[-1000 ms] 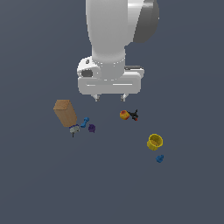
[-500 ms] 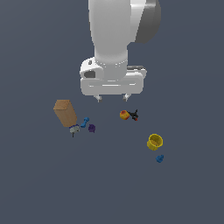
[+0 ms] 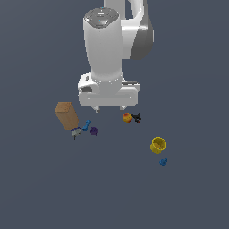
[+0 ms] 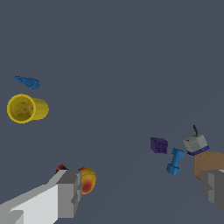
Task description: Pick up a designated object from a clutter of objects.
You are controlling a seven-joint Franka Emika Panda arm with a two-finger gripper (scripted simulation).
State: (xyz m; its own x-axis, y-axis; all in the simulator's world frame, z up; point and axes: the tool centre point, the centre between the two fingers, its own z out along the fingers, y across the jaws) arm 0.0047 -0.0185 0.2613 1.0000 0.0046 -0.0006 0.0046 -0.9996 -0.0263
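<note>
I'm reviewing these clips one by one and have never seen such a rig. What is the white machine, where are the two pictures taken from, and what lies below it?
These are simulator renders. The white machine is a robot arm; its gripper hangs open and empty above the floor. The exterior view looks on from outside; the wrist view looks down past the two fingers. Scattered below: a tan box, a blue dumbbell piece, a small grey item, the tiny purple lump to be picked, a round orange item, a black piece, a yellow cup and a blue chunk.

You have flat, even simulator lighting in both views, with no glare and no blur. The arm (image 3: 107, 53) shows soft shading, brighter on top. Cast shadows are barely visible. Small items render coarse and blocky.
</note>
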